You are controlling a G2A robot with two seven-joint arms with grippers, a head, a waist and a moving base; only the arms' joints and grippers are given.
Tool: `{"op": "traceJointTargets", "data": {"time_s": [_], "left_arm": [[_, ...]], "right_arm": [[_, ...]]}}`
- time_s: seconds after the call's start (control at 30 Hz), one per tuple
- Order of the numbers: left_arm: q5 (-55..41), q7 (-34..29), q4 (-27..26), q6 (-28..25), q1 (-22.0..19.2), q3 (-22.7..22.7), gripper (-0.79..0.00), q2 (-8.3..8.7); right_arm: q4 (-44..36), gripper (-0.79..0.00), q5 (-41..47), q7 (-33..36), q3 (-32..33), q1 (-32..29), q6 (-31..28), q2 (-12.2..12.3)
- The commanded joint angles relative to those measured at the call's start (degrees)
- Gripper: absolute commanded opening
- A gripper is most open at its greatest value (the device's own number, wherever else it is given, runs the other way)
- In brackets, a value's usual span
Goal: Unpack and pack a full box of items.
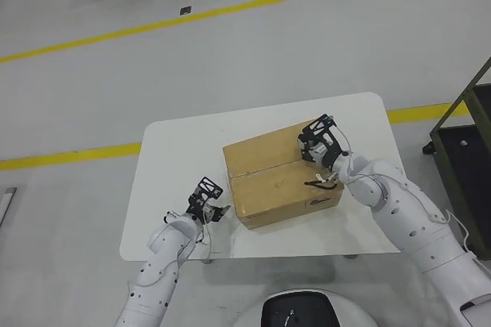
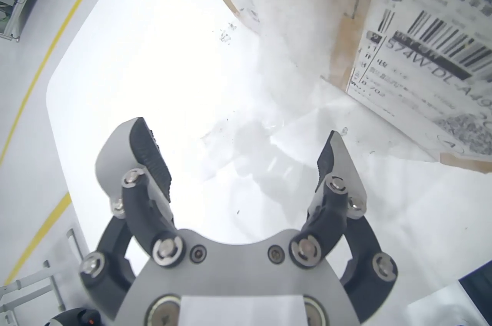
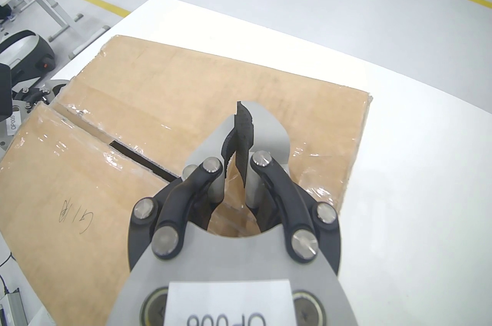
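We see one brown cardboard box [image 1: 282, 173] resting on one white table [image 1: 172, 163] with rounded corners, and two robot arms, one at each side of the box. The box lies toward the table's right half. Its two top flaps are folded down and covered in clear tape. A narrow dark slit [image 3: 140, 158] is open along part of the seam where they meet. White shipping labels [image 2: 430, 47] with barcodes are stuck on the side of the box that faces the left arm.

The left gripper [image 2: 237, 135] hangs low over bare tabletop just beside the box's left side, not touching it. Its two fingers are spread wide apart with nothing between them.

The right gripper [image 3: 241, 127] is raised above the box top near its right end, close to the seam, with the arm bent at the table's right edge. Its two fingers are pressed together and hold nothing.

Two yellow lines [image 1: 131, 33] cross the grey floor beyond the table.
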Motion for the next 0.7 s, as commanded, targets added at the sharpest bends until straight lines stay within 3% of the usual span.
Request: {"op": "traceJointTargets", "data": {"time_s": [0.0,0.3,0.33,0.37,0.43,0.47,0.53,0.57,0.6,0.63,0.67], "left_arm": [[0.1,1.1,1.7,0.3,-1.3,1.1,0.0,-0.34],[-1.3,7.8,6.8,2.4,-6.1,3.8,-0.015,-1.81],[-1.1,8.6,6.7,2.6,-6.1,3.8,-0.135,-1.84],[-1.7,9.5,6.3,2.5,-5.9,3.6,-0.179,-1.86],[-2.6,10.5,5.1,2.1,-5.4,2.8,-0.416,-1.72],[-2.6,10.7,4.3,2.1,-4.9,2.2,-0.44,-1.6],[-2.9,10.7,2.6,2.2,-3.7,1.0,-0.388,-1.33],[-3.1,10.4,1.7,2.4,-3.0,0.4,-0.142,-1.18],[-3.3,10.1,0.8,2.6,-2.4,-0.3,-0.052,-1.05],[-3.6,9.9,-0.2,2.8,-1.7,-1.0,0.0,-0.92],[-4.0,9.5,-1.1,2.7,-1.0,-1.6,0.0,-0.81]], "right_arm": [[0.0,-0.785,-0.1,0.1,0.0,0.0,0.0,0.0],[-0.3,-0.785,-1.0,0.7,0.5,-0.3,0.1,0.0],[-0.4,-0.785,-1.0,0.7,0.5,-0.4,0.1,0.0],[-0.4,-0.785,-1.0,0.8,0.6,-0.5,0.2,0.0],[-0.6,-0.785,-1.0,0.8,0.7,-0.6,0.3,0.0],[-0.6,-0.785,-1.1,0.9,0.7,-0.6,0.3,0.0],[-0.7,-0.785,-1.1,0.8,0.8,-0.7,0.4,-0.1],[-0.7,-0.785,-1.1,0.8,0.8,-0.7,0.5,-0.1],[-0.8,-0.785,-1.1,0.9,0.8,-0.7,0.5,-0.1],[-0.8,-0.785,-1.0,0.9,0.8,-0.7,0.5,-0.1],[-0.8,-0.785,-1.0,0.9,0.8,-0.7,0.5,-0.1]]}}
